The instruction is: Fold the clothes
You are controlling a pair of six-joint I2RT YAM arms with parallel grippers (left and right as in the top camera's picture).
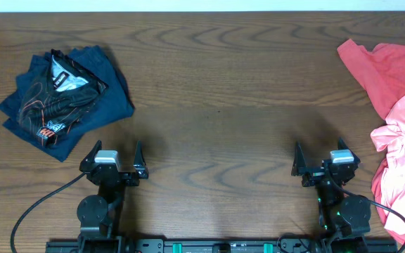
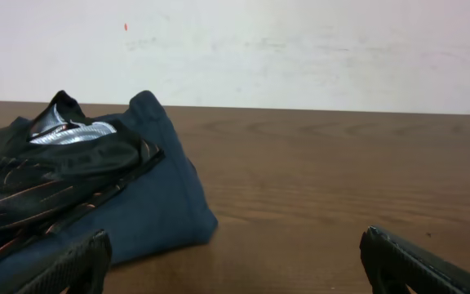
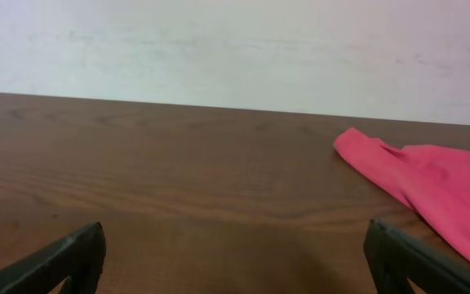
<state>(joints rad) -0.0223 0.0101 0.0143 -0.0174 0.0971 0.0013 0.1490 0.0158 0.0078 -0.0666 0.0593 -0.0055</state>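
A light salmon-pink T-shirt (image 1: 403, 151) lies crumpled at the table's right edge, partly on a coral-red shirt (image 1: 389, 67) that spreads to the far right; the coral-red shirt also shows in the right wrist view (image 3: 431, 184). My left gripper (image 1: 113, 160) is open and empty near the front left. My right gripper (image 1: 325, 163) is open and empty near the front right, just left of the pink T-shirt. In the wrist views the fingertips frame table and a corner of the navy cloth for the left gripper (image 2: 235, 261), and bare table for the right gripper (image 3: 235, 257).
A folded stack of dark clothes, navy cloth (image 1: 107, 98) under a black patterned garment (image 1: 58, 95), lies at the back left and shows in the left wrist view (image 2: 80, 188). The brown wooden table (image 1: 216, 105) ends at a pale wall behind.
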